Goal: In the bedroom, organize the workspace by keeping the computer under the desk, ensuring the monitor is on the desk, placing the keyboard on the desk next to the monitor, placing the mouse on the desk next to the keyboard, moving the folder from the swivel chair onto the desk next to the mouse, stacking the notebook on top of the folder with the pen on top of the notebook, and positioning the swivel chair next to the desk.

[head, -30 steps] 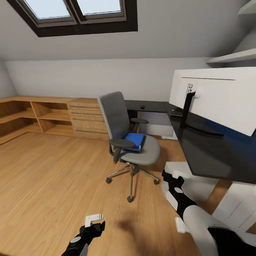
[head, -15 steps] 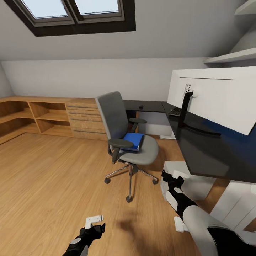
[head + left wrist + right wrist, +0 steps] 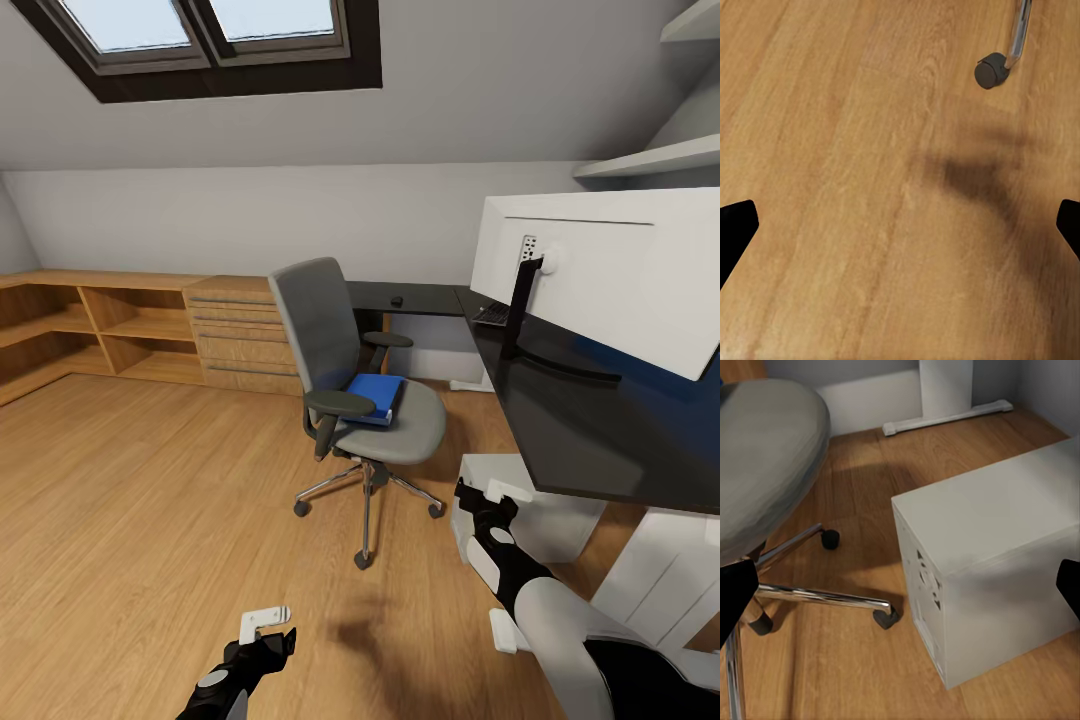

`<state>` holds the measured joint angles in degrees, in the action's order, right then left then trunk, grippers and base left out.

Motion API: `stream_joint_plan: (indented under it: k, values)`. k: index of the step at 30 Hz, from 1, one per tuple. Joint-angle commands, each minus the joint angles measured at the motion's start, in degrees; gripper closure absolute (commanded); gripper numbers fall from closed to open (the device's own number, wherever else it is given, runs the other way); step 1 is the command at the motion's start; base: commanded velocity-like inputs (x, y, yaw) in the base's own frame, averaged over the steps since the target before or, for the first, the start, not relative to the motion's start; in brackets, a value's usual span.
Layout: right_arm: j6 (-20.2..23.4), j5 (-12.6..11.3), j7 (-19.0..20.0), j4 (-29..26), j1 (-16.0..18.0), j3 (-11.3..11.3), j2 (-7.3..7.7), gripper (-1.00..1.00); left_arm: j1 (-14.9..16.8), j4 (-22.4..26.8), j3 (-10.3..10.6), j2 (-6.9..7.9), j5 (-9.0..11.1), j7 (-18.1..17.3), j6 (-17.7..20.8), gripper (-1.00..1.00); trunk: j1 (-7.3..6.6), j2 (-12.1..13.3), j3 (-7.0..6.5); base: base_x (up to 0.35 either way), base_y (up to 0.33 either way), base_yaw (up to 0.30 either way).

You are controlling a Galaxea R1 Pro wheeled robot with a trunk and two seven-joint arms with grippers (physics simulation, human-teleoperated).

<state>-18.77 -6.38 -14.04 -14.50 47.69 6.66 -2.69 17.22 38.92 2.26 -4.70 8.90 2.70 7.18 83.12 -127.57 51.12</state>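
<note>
On swivel chair (image 3: 378,425) seat, blue folder (image 3: 375,396), left claw (image 3: 266,628) and right claw (image 3: 487,500) both spread, empty

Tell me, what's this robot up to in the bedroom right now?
It is tidying a workspace but handles nothing at this moment. Both hands, the left hand and right hand, hang open and empty. The blue folder lies on the swivel chair, which stands beside the black desk. The monitor is already on the desk, and a white computer sits on the floor.
</note>
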Motion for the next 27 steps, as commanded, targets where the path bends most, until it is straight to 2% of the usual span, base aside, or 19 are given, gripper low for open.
stream_joint_plan:
  k: [1, 2, 3, 9, 21, 27]
  values:
    - [-0.49, -0.56, 0.19, 0.05, 0.04, 0.11, -0.01, -1.0, 0.01, 0.11, 0.21, 0.04, 0.6, 0.28, 0.29, -1.0, -0.01, -0.02, 0.05, 0.0, 0.0, 0.0]
    - [-0.6, -0.56, 0.2, 0.06, 0.04, 0.11, 0.0, -1.0, 0.01, 0.11, 0.21, 0.04, 0.6, 0.28, 0.29, -1.0, -0.01, -0.02, 0.05, 0.0, 0.0, 0.0]
    - [-1.36, -0.56, 0.21, 0.1, 0.04, 0.11, 0.0, -1.0, 0.01, -0.64, 0.22, 0.04, 0.6, 0.28, -2.25, -1.0, -0.01, -0.02, 0.05, 0.0, 0.0, -0.055]
    - [-1.5, -0.56, 0.23, 0.09, 0.04, 0.11, 0.02, -1.0, 0.01, -2.72, 0.27, 0.04, 0.55, 0.28, -4.77, -1.0, -0.01, -0.02, -0.04, 0.0, 0.0, -0.152]
    - [-1.53, -0.56, 0.24, 0.15, 0.04, 0.11, 0.05, -1.0, 0.01, -3.43, 0.24, 0.04, 0.55, 0.28, -5.57, -1.0, -0.01, -0.02, -0.15, 0.0, 0.0, -0.246]
    - [-1.54, -0.51, 0.24, 0.17, 0.04, 0.11, 0.02, -1.0, 0.01, -3.48, 0.18, 0.04, 0.58, 0.28, -5.59, -1.0, -0.01, -0.02, -0.16, 0.0, 0.014, -0.105]
